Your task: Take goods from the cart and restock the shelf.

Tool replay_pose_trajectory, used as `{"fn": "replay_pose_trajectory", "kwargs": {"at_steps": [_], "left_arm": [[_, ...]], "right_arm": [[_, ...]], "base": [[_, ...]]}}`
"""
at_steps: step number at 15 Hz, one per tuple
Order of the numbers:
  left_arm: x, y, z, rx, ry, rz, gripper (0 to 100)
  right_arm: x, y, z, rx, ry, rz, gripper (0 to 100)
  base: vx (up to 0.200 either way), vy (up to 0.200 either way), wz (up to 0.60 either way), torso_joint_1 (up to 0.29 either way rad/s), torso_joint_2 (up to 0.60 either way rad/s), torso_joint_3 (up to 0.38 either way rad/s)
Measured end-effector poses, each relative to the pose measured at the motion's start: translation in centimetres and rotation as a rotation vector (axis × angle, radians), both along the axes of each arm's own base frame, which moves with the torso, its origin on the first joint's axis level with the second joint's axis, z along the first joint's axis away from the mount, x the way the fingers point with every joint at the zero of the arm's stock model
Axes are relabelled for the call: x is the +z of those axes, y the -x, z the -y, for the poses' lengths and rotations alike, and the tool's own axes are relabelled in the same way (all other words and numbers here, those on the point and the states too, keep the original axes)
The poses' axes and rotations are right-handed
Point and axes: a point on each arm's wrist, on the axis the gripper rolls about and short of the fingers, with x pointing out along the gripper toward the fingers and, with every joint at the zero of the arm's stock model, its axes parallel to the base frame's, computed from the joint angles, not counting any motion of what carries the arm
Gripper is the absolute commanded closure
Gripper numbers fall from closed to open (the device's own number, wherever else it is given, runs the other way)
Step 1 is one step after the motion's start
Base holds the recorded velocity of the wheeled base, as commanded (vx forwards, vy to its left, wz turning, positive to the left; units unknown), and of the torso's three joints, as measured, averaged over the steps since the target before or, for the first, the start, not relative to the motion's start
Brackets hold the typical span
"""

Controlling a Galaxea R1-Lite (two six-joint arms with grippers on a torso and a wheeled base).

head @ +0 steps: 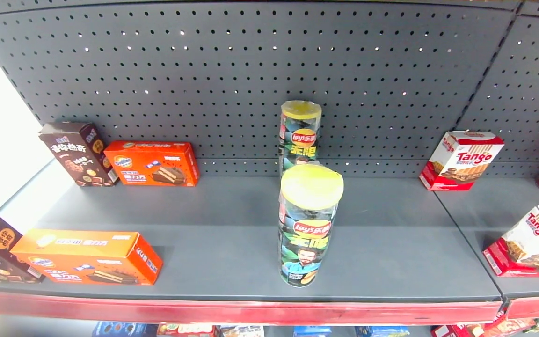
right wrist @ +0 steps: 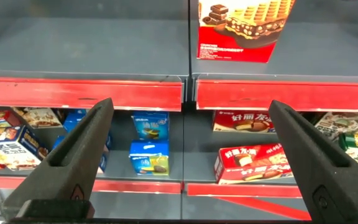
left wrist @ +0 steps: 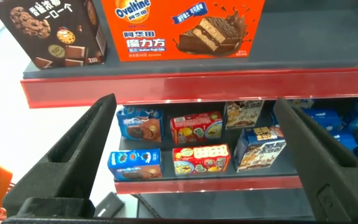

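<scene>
Front can point(head: 308, 224) and back can point(head: 300, 135) stand upright mid-shelf point(head: 232, 220), one straight behind the other. Left gripper point(left wrist: 194, 102) and right gripper point(right wrist: 191, 104) hang open and empty, low before the red front edge, left under the corner's orange box point(left wrist: 182, 28), right by the Tango box point(right wrist: 244, 28). With nothing held, I judge the next reach is to the cart
</scene>
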Motion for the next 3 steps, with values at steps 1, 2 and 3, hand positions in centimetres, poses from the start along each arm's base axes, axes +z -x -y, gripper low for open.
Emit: {"fn": "replay_pose_trajectory", "kwargs": {"at_steps": [1, 2, 3], "left_arm": [[0.00, 0.00, 0.00, 0.000, 0.000, 0.000, 0], [0.00, 0.00, 0.00, 0.000, 0.000, 0.000, 0], [0.00, 0.00, 0.00, 0.000, 0.000, 0.000, 0]], "right_arm": [[0.00, 0.00, 0.00, 0.000, 0.000, 0.000, 0], [0.00, 0.00, 0.00, 0.001, 0.000, 0.000, 0], [0.00, 0.00, 0.00, 0.001, 0.000, 0.000, 0]], "base": [[0.000, 0.000, 0.00, 0.000, 0.00, 0.000], [0.000, 0.000, 0.00, 0.000, 0.00, 0.000], [0.000, 0.000, 0.00, 0.000, 0.00, 0.000]]}}
